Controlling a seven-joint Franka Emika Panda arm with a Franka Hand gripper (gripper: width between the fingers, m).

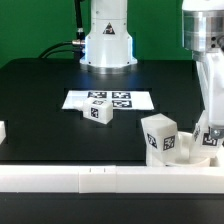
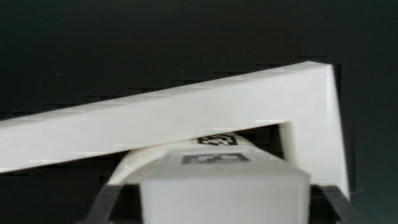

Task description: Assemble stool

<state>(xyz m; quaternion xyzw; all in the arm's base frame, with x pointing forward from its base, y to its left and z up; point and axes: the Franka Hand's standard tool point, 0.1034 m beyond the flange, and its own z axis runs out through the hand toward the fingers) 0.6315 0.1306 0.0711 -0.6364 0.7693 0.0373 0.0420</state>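
Observation:
My gripper (image 1: 208, 136) is down at the exterior view's right, by the corner of the border rail. In the wrist view the gripper (image 2: 217, 180) is shut on a white blocky stool leg (image 2: 217, 198) that fills the gap between the dark fingers (image 2: 118, 196). A tag shows on the leg's far end. The held leg's tagged side shows in the exterior view (image 1: 193, 146). A second tagged white block (image 1: 159, 138) stands just left of it. A small leg (image 1: 97, 113) lies in front of the marker board. I can make out the round seat.
The white border rail (image 1: 90, 178) runs along the table's front and turns up at the right; its corner (image 2: 302, 95) lies just beyond the held leg. The marker board (image 1: 108, 99) lies mid-table. The robot base (image 1: 107, 40) stands behind it.

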